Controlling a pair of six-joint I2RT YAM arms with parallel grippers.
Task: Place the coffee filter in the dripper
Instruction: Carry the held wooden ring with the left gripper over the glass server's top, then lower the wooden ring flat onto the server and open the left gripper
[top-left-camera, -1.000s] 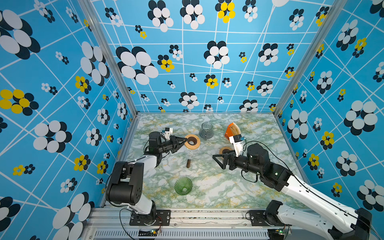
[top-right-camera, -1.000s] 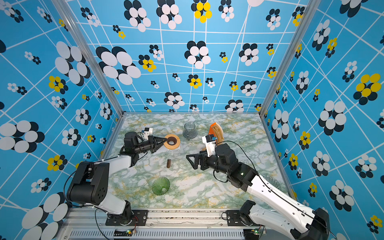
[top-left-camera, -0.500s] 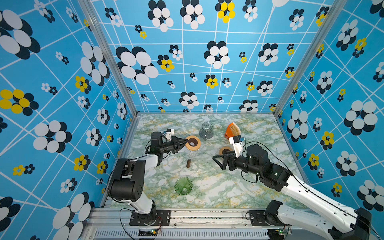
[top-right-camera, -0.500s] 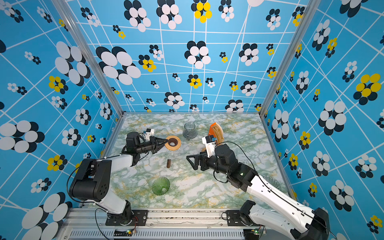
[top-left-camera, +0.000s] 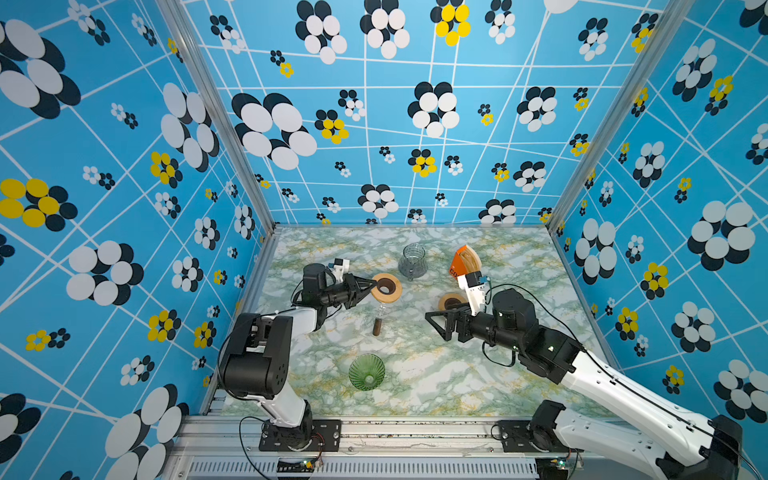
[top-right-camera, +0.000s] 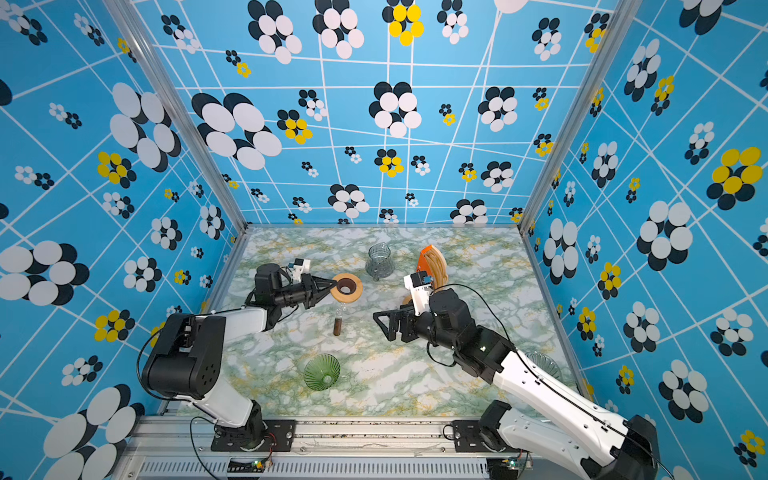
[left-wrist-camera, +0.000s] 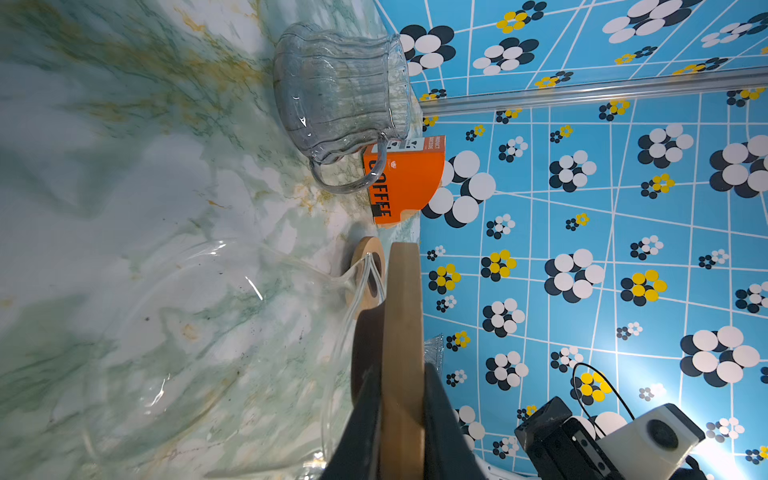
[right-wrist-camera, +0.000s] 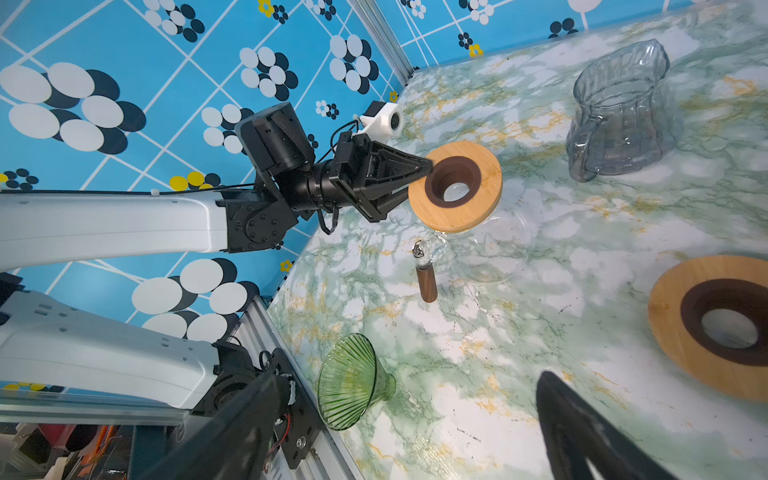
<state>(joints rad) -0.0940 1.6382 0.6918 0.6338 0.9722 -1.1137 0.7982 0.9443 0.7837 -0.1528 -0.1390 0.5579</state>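
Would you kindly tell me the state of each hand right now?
Left hand: closed on the wooden ring.
Right hand: open, holding nothing.

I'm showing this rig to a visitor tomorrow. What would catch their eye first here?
Probably the loud blue flower-patterned walls around the marble table. Next, the left tool shut on the wooden collar of a clear glass dripper at mid-table, with the right tool open and empty opposite. A green dripper stands upright near the front.
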